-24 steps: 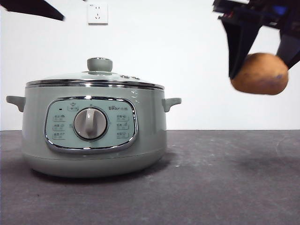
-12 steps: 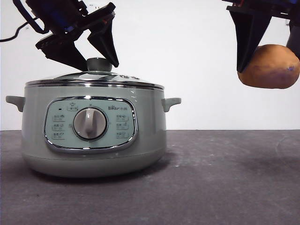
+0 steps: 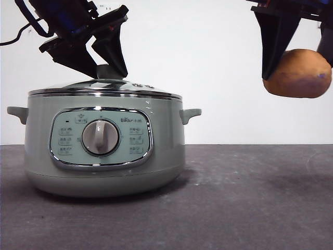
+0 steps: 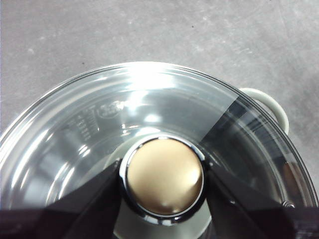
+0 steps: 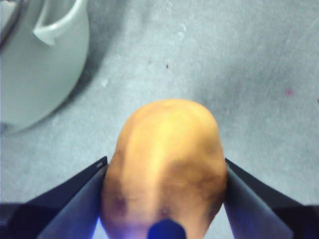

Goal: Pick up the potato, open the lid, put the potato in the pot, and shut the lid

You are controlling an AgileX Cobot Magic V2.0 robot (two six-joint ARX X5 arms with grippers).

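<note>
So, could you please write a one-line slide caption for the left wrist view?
Left gripper with its jaws on either side of the knob of the glass lid, which sits closed on the pot.

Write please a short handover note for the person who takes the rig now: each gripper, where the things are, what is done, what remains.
Right gripper: shut on the potato, held in the air to the side of the pot, well above the table.
Left gripper: jaws on both sides of the lid knob; contact looks made, but I cannot be sure it grips firmly.
The lid sits on the pot, closed.
Done: potato picked up.
Left: lift the lid, put the potato in the pot, close the lid.
</note>
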